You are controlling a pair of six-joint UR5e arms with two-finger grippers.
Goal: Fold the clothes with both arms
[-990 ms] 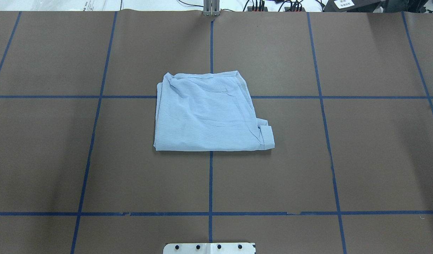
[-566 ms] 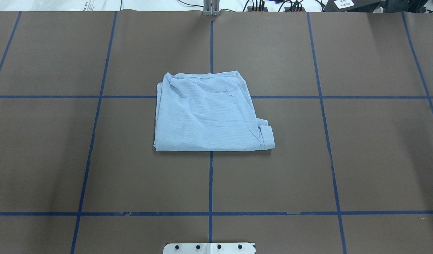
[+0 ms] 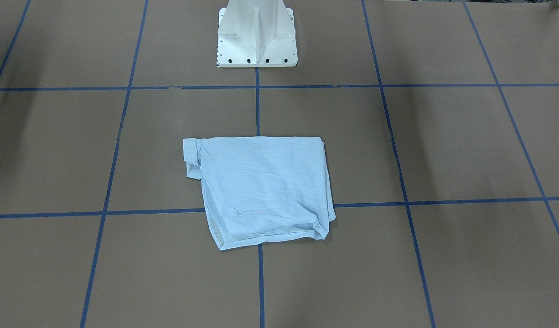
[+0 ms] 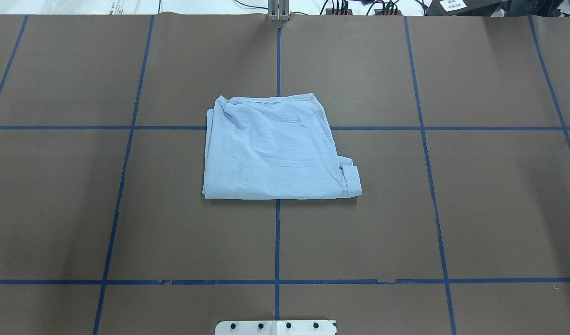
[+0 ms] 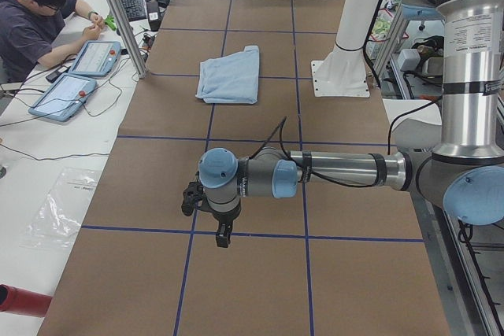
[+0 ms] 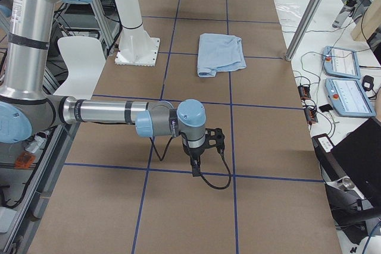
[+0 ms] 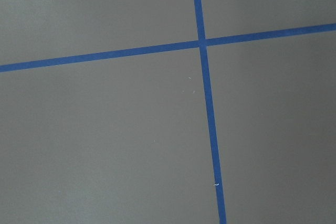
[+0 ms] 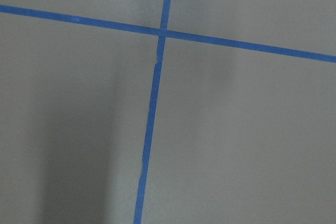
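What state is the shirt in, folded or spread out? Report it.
Folded. The shirt lies as a compact, layered rectangle on the table, with stacked edges along one side and a cuff poking out at a corner.

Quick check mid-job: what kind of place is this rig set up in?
Most likely a robotics lab workcell: a brown paper-covered table gridded with blue tape lines, two blue-and-grey tablet-like control pendants beside a seated person, and a white metal robot pedestal.
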